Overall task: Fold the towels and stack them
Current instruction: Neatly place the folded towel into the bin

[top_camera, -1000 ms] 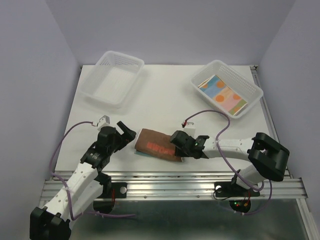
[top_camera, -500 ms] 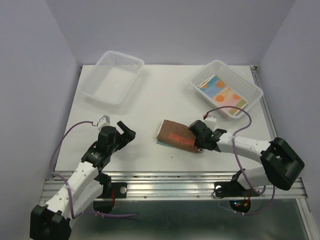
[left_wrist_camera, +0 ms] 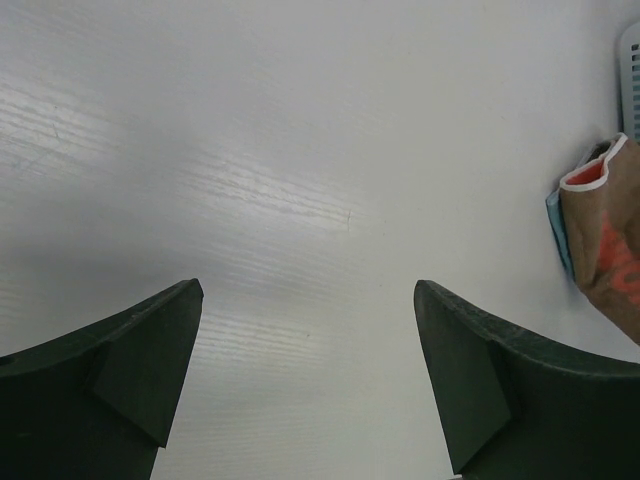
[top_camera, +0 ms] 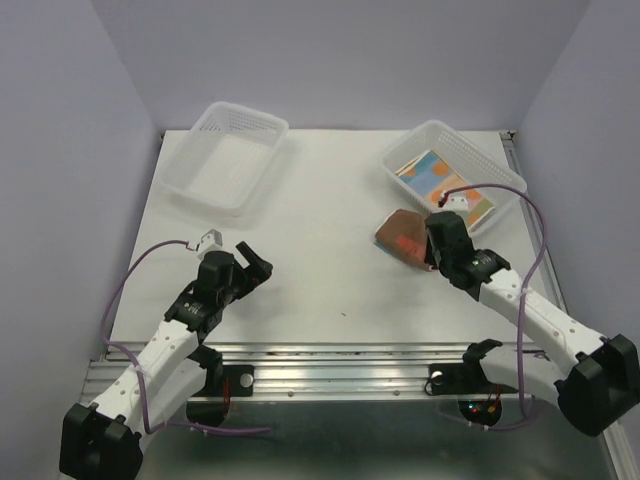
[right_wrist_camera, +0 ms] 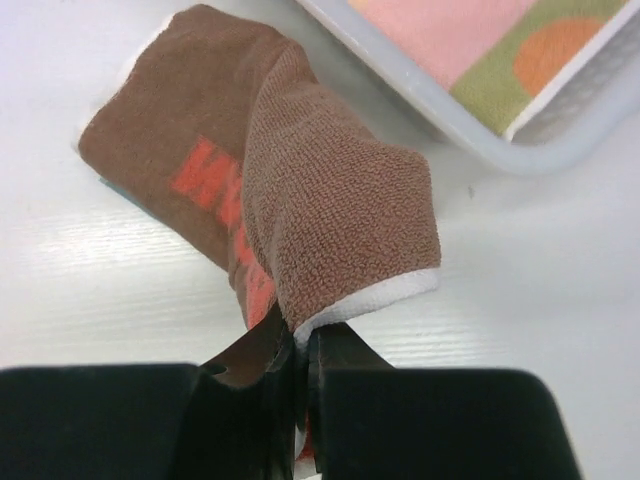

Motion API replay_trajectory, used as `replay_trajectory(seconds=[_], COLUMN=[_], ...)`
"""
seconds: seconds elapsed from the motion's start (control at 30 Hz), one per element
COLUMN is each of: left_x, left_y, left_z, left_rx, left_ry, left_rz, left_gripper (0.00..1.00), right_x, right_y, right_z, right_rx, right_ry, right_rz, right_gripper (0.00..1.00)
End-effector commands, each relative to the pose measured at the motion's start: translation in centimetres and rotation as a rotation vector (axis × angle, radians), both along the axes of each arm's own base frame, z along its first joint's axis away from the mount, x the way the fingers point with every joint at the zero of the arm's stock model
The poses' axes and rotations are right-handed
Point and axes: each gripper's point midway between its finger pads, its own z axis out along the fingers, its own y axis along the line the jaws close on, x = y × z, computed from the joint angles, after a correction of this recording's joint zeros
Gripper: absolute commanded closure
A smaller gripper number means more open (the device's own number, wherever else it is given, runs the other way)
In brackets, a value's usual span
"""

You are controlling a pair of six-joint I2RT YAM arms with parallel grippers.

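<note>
- My right hand point(right_wrist_camera: 300, 362) has its two fingers pressed together on the near edge of the soft brown towel with red-orange print and a white rim point(right_wrist_camera: 260, 150).
- The brown towel bunches up at my fingertips and runs out ahead of that hand, a bit to the left (I cannot tell if its far end is resting on the table).
- A thin light blue edge point(right_wrist_camera: 118, 186) peeks out from under the brown towel.
- Just past the towel, ahead and to the right of my right hand, is the clear plastic mesh basket point(right_wrist_camera: 480, 140).
- Inside that basket lies the flat pastel towel with big spots point(right_wrist_camera: 470, 50).
- My left hand point(left_wrist_camera: 308, 290) has its fingers spread wide, with only the white table point(left_wrist_camera: 300, 120) between them.
- From my left hand, the brown towel is off to the right and only a little ahead.
- Another clear plastic mesh basket point(top_camera: 245, 108) sits well ahead of my left hand.
</note>
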Motion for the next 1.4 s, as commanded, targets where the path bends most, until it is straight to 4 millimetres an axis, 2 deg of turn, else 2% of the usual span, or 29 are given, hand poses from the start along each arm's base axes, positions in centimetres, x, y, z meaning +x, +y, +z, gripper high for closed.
replay_trajectory(seconds=[0.0, 0.1, 0.13, 0.17, 0.23, 0.33, 0.4, 0.47, 0.57, 0.67, 0.73, 0.8, 0.83, 0.93, 0.97, 1.03, 1.1, 1.2, 1.23, 1.3, 1.37], left_x=[0.4, 0.6, 0.6, 0.6, 0.7, 0.7, 0.7, 0.7, 0.7, 0.7, 0.9, 1.0, 1.2, 1.6, 1.6, 1.8, 1.8, 1.8, 1.7, 1.8, 1.7], left_y=[-0.1, -0.1, 0.0, 0.0, -0.1, 0.0, -0.1, -0.2, -0.1, -0.2, 0.1, 0.2, 0.2, -0.4, -0.5, -0.4, 0.2, 1.1, 1.3, 1.3, 1.4], left_z=[0.5, 0.8, 0.8, 0.8, 0.9, 0.8, 0.8, 0.7, 0.7, 0.8, 0.8, 0.9, 1.2, 2.1, 2.3, 3.1, 3.2, 4.1, 4.1, 5.2, 6.0], left_rx=[0.005, 0.007, 0.011, 0.012, 0.012, 0.016, 0.014, 0.013, 0.017, 0.016, 0.025, 0.029, 0.030, 0.028, 0.034, 0.038, 0.053, 0.065, 0.067, 0.057, 0.048], left_ry=[-0.041, -0.050, -0.053, -0.050, -0.055, -0.055, -0.055, -0.053, -0.056, -0.060, -0.065, -0.071, -0.090, -0.134, -0.142, -0.171, -0.191, -0.243, -0.249, -0.295, -0.325], left_rz=[-0.013, -0.010, -0.009, -0.009, -0.010, -0.007, -0.011, -0.023, -0.019, -0.022, -0.008, -0.004, -0.005, -0.050, -0.057, -0.060, -0.034, -0.003, 0.008, 0.011, 0.011], left_gripper=[0.01, 0.01, 0.01, 0.01, 0.01, 0.01, 0.01, 0.01, 0.01, 0.01, 0.01, 0.01, 0.01, 0.01, 0.01, 0.01, 0.01, 0.01, 0.01, 0.01, 0.01], right_x=[2.3, 3.3, 3.5, 4.0, 4.4, 4.8, 4.7, 4.6, 5.6, 5.8, 6.5, 6.6, 6.8, 8.0, 8.3, 8.4, 8.5, 9.1, 9.3, 10.0, 10.9], right_y=[-1.8, -3.2, -3.3, -3.5, -4.1, -5.8, -5.8, -4.9, -4.8, -5.4, -7.1, -9.1, -10.1, -10.1, -9.3, -8.8, -9.2, -11.2, -11.6, -13.8, -14.6], right_z=[3.0, 4.8, 4.5, 5.3, 5.6, 7.4, 7.9, 9.1, 11.6, 12.7, 12.5, 13.2, 12.6, 14.0, 14.0, 13.4, 12.8, 12.0, 12.1, 12.5, 12.9], right_rx=[-0.287, -0.399, -0.441, -0.522, -0.618, -0.782, -0.833, -0.923, -0.932, -0.956, -1.000, -1.024, -1.035, -1.078, -1.112, -1.143, -1.189, -1.250, -1.265, -1.315, -1.385], right_ry=[0.056, 0.087, 0.119, 0.130, 0.157, 0.184, 0.191, 0.139, 0.016, 0.016, 0.082, 0.145, 0.197, 0.175, 0.146, 0.131, 0.134, 0.198, 0.207, 0.223, 0.200], right_rz=[0.064, 0.059, 0.084, 0.148, 0.200, 0.296, 0.402, 0.612, 0.696, 0.742, 0.744, 0.753, 0.774, 0.811, 0.893, 0.982, 1.063, 1.091, 1.093, 1.049, 1.025], right_gripper=[0.99, 0.99, 0.99, 0.99, 0.99, 0.99, 0.96, 0.93, 0.94, 0.97, 0.98, 0.99, 0.99, 0.99, 0.99, 0.99, 0.99, 0.99, 0.99, 0.99, 0.99])
